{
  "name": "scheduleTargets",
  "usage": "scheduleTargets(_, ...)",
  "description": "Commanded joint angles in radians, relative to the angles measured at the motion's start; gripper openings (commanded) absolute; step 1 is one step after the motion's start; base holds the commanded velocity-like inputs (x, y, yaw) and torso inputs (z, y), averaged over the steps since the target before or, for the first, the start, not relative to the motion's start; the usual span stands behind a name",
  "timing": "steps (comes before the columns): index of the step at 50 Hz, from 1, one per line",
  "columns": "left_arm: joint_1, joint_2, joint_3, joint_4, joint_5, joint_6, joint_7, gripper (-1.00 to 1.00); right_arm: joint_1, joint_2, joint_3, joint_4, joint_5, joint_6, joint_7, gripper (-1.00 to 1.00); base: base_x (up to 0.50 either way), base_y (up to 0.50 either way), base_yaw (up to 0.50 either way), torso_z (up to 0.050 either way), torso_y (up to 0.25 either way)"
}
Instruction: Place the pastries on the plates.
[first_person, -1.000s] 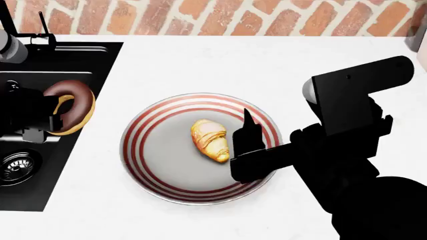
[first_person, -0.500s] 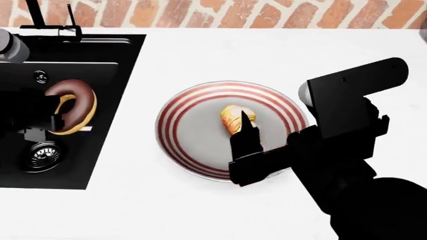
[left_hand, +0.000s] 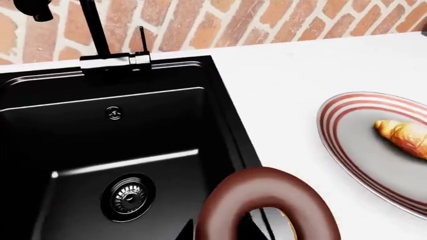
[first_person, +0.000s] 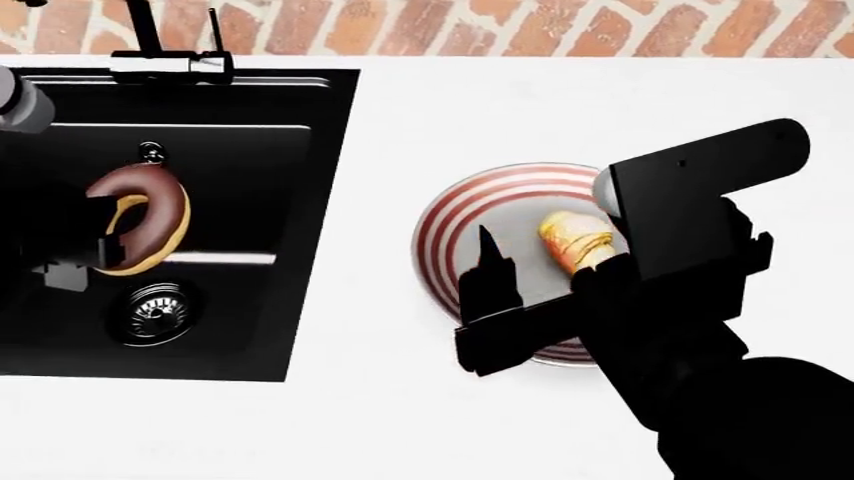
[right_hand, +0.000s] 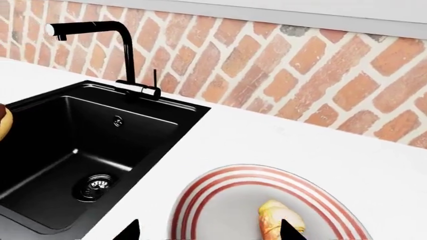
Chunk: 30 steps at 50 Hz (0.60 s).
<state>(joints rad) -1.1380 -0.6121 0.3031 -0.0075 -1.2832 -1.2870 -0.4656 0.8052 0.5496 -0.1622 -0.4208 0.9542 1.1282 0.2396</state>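
White counter holds one striped plate (first_person: 447, 235) with one croissant (first_person: 577, 240); left fingers (first_person: 100, 232) seemingly clamp one doughnut (first_person: 140, 217).

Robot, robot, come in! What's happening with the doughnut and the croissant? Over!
Left gripper shut on doughnut, over the sink. Right gripper open, empty, above striped plate. Croissant on that plate. Blue plate not in view.

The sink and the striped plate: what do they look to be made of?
The sink looks like glossy black enamel or composite: light streaks its walls. The striped plate seems glazed ceramic, smooth grey with red rings, though a render leaves this open.
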Motion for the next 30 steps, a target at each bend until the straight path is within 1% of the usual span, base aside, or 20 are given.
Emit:
scheduleTargets(1, 0.001, -0.009, -0.004, 0.005, -0.011, 0.004, -0.006, -1.0, -0.003, 0.005, -0.005, 0.001, 0.0, -0.004, 0.0, 1.0, 0.0, 0.28, 0.0, 0.0, 0.0)
scheduleTargets(23, 0.001, -0.007, 0.01, -0.002, -0.009, 0.017, -0.003, -1.0, -0.02, 0.008, 0.001, -0.01, 0.016, -0.008, 0.013, 1.0, 0.0, 0.28, 0.0, 0.001, 0.0)
scheduleTargets(24, 0.007, -0.022, 0.001, 0.008, -0.021, 0.011, -0.003, -1.0, -0.02, 0.008, 0.002, -0.011, 0.018, -0.007, 0.014, 1.0, 0.0, 0.28, 0.0, 0.0, 0.0)
scheduleTargets(30, -0.006, -0.005, 0.017, -0.01, -0.005, 0.021, -0.001, -1.0, -0.021, 0.009, -0.002, -0.003, 0.013, -0.016, 0.01, 1.0, 0.0, 0.28, 0.0, 0.0, 0.0)
